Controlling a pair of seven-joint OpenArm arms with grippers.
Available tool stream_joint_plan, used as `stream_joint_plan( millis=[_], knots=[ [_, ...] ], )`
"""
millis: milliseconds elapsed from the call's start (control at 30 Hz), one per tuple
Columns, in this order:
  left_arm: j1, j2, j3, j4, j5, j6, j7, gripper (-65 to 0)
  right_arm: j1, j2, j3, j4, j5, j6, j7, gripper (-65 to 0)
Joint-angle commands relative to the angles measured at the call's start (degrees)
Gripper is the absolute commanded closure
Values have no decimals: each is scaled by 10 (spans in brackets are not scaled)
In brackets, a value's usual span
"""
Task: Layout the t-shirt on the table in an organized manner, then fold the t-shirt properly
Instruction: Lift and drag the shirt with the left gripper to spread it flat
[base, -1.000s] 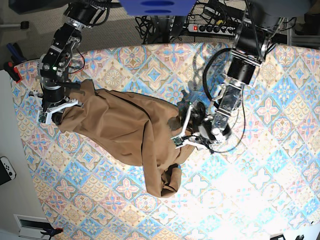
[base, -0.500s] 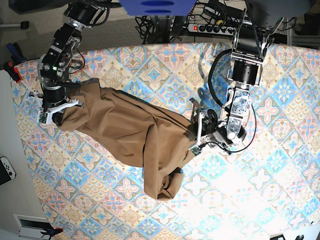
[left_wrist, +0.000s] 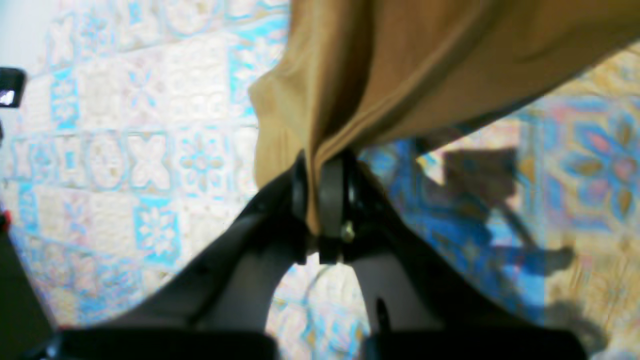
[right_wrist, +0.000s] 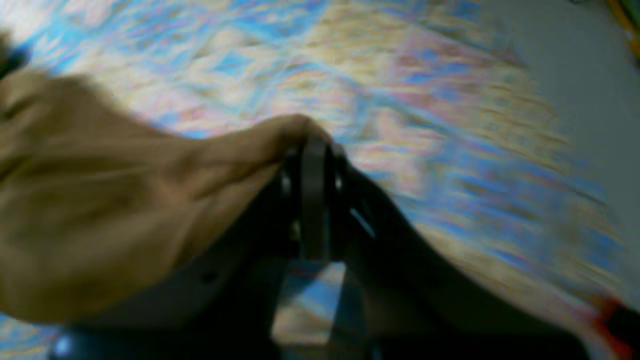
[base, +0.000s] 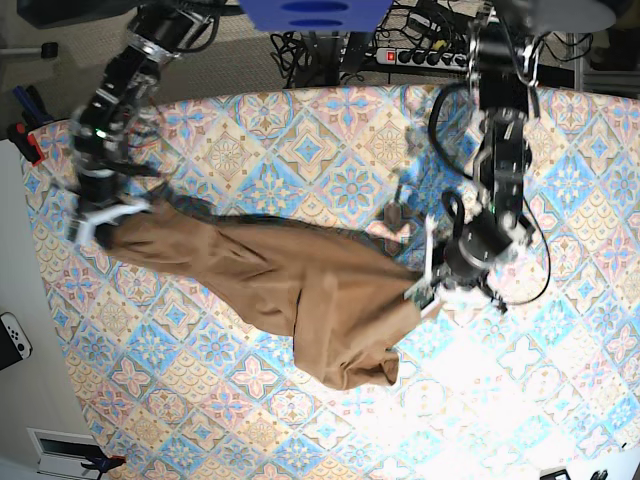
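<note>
**Both tools clamped on the tan t-shirt, cloth strung between them**

While the left arm reaches down from the far edge of the worktop with its wrist bent inward, its left tool (base: 428, 283) sits well above the pattern, jaws closed tight on a bunched hem of the t-shirt (base: 270, 280). Seen from the left wrist, the left tool (left_wrist: 320, 200) has a narrow pleat of cloth pinched between two dark fingers with grey pads (left_wrist: 331, 197), and the t-shirt (left_wrist: 400, 65) fans up and away from that pinch in long soft folds.

Across the worktop, the right arm angles down from the far corner in a jointed black column, and the right tool (base: 98, 222) is likewise closed on the garment's other end. From the right wrist, the right tool (right_wrist: 312, 165) grips a rounded knob of fabric, the t-shirt (right_wrist: 100, 200) spreading off to one side in blurred, matte wrinkles.

Between the two grips the plain brown cloth stretches as a slanted band over the worktop (base: 560, 380), with a loose lobe sagging toward the near edge. Under it the covering shows blue, pink and cream diamond and flower tiles. Cables and a power strip (base: 425, 57) lie beyond the far edge.
</note>
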Motion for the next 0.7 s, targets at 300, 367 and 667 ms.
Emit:
stream_joint_plan(
  millis=[300,367,667],
  knots=[
    [158,-38,34,95,9,3,-3,0,4,5,-15,11,3,1,15,0],
    [181,-39,34,95,9,3,-3,0,3,5,-14,11,3,1,15,0],
    [279,-71,117,106,9,3,-4,0,0,5,-14,10,3,0,15,0]
  ],
)
